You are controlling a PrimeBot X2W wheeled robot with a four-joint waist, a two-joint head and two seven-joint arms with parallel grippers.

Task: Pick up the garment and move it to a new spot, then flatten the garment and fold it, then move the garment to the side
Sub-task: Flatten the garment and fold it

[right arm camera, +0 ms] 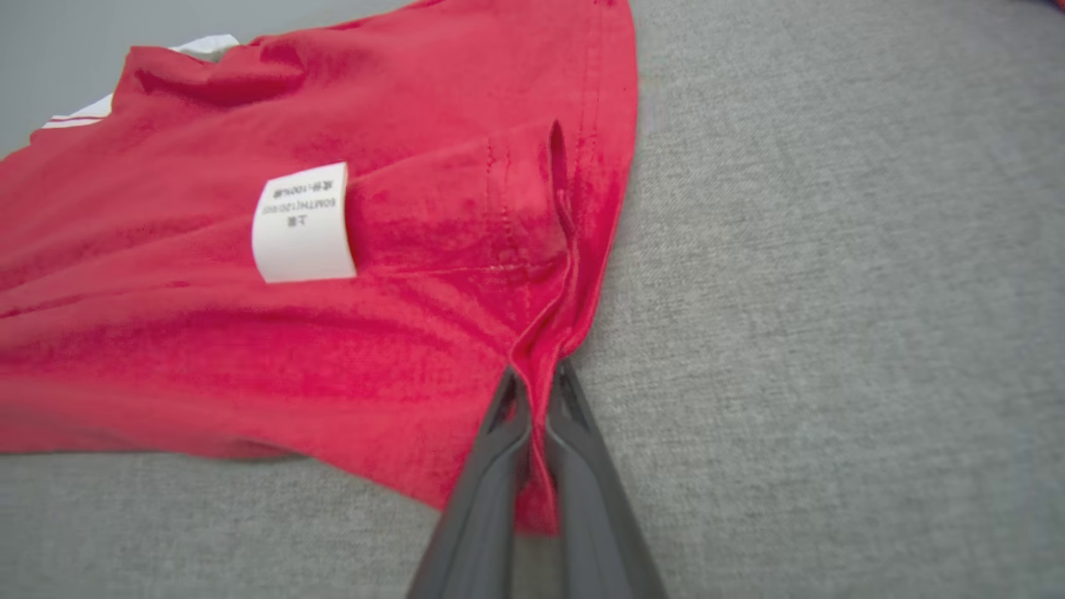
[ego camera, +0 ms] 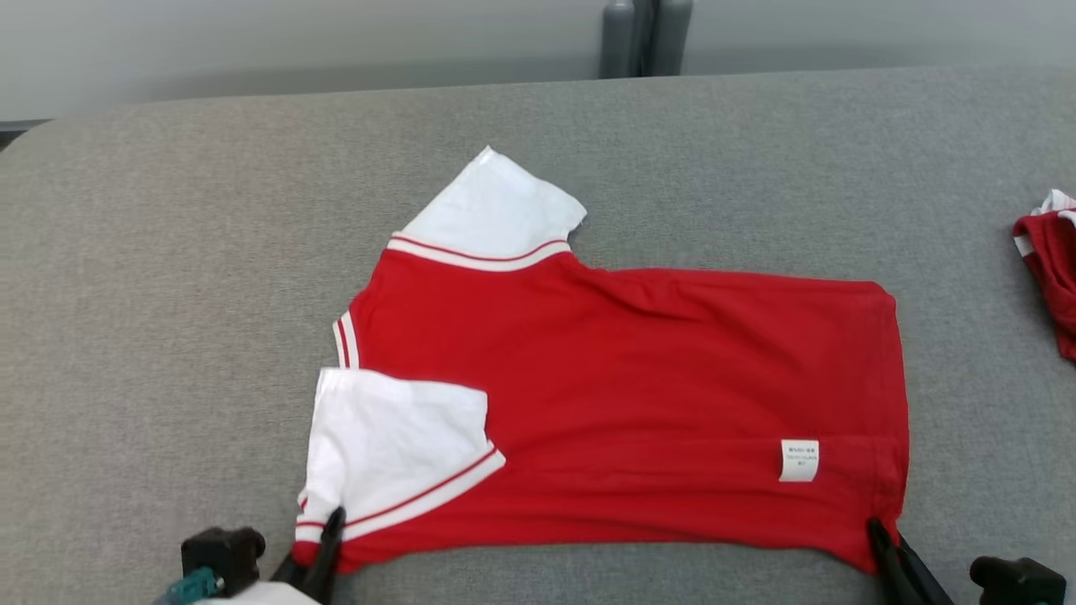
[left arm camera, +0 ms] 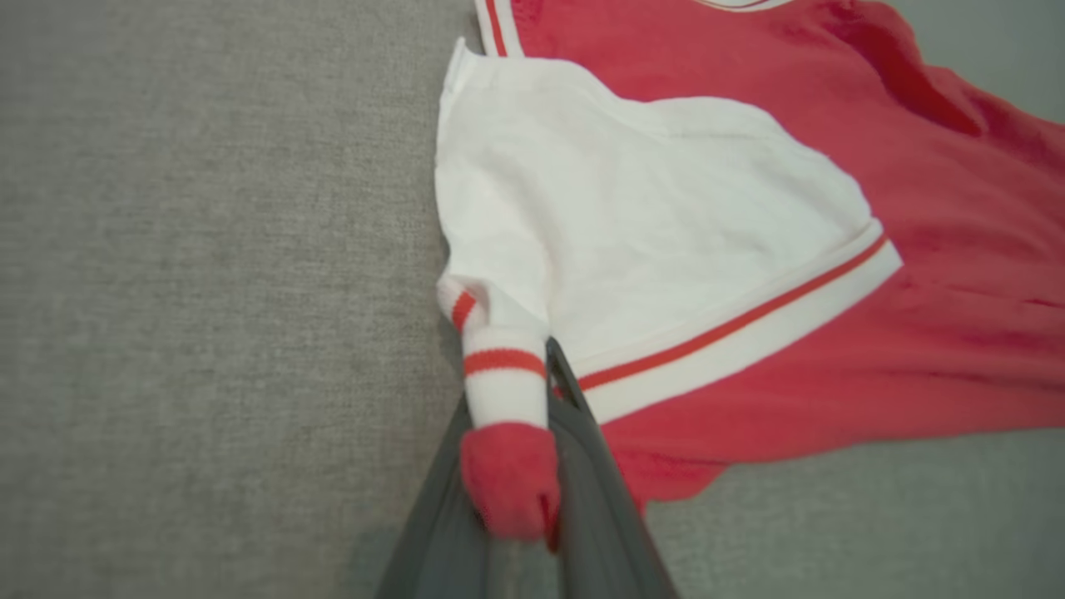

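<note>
Red shirt [ego camera: 639, 378]: soft knit, white striped sleeves, flat at centre.
Left gripper [ego camera: 334, 519]: pinching shirt's near shoulder.
Right gripper [ego camera: 877, 529]: pinching hem corner [right arm camera: 545, 349].

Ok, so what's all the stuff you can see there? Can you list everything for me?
shirt: one, red with white sleeves, spread flat in the middle of the table
label: one, white, on the shirt near its right-hand hem
other garment: one, red and white, bunched at the table's right edge
table: one, grey and fabric-like, under everything
posts: two, grey, behind the table's far edge
left pincer: one, dark, shut on the shirt's near shoulder
right pincer: one, dark, shut on the shirt's near hem corner
</note>
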